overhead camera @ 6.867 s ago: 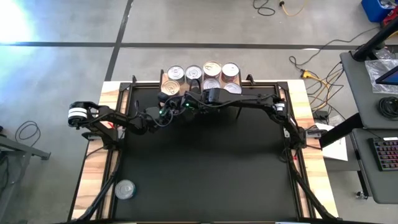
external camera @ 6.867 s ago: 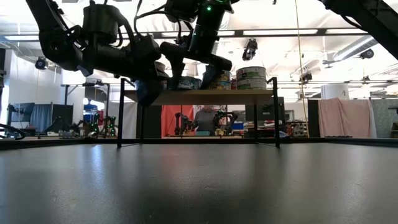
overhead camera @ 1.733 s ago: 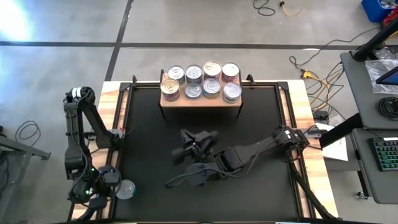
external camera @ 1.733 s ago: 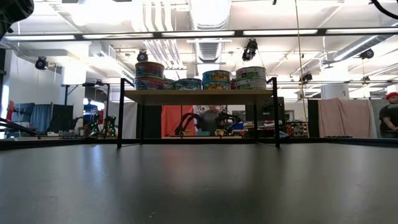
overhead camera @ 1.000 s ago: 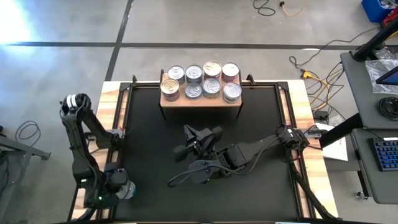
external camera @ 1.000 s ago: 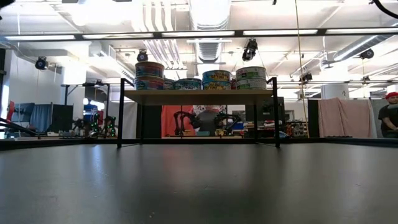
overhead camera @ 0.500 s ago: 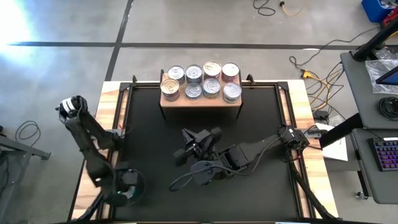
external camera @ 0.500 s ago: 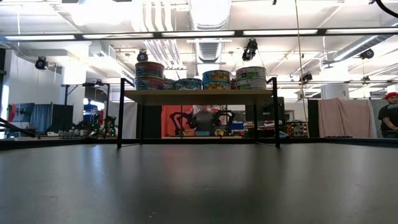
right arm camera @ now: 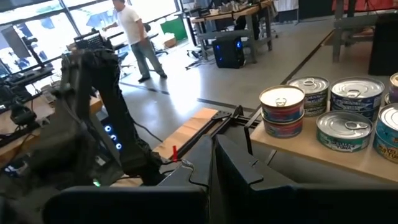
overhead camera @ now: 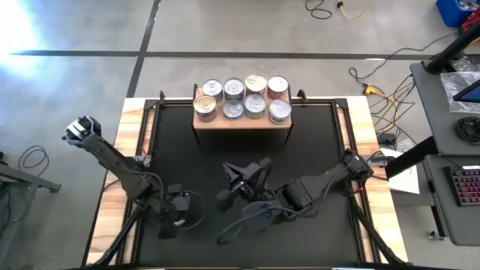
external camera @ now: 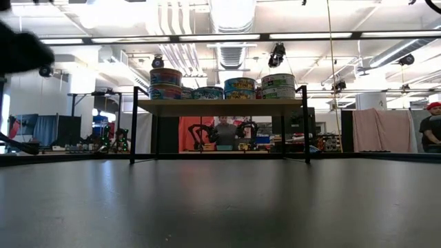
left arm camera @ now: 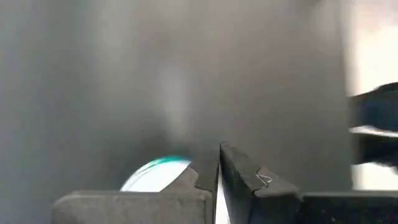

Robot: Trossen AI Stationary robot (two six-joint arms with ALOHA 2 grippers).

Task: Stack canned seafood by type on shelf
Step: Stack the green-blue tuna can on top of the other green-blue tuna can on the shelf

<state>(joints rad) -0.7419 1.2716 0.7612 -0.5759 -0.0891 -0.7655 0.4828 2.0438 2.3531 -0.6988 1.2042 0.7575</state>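
Big open workshop with a concrete floor, and in the middle a wooden bench (overhead camera: 377, 214) topped with a black matte mat (overhead camera: 315, 142). At the far edge of the mat sits the shelf (overhead camera: 241, 121), a light-wood board on skinny black metal legs. Its long side runs left to right along the mat's far edge, and it looks level in the low view.

The canned seafood (overhead camera: 245, 97) is mostly up on that board: flat round tins, lids facing up, in two rows of four seen from above. Most lids are shiny silver with pull tabs. The front-left stack (right arm camera: 282, 109) has a gold lid and is two tins high, with red on the side labels. The tins next to it have bluish labels. From table height, some stacks stand taller than others.

The left pincer (overhead camera: 178, 217) is low over the near-left part of the mat, well away from the shelf, and its fingers are pressed together. Its wrist camera shows one more tin (left arm camera: 158, 177), silvery with a teal edge, right beside the fingers. It's too blurry to say if they're touching.

The right pincer (overhead camera: 238, 182) is over the middle of the mat, also pinched shut with nothing in it, pointing toward the left end of the shelf.
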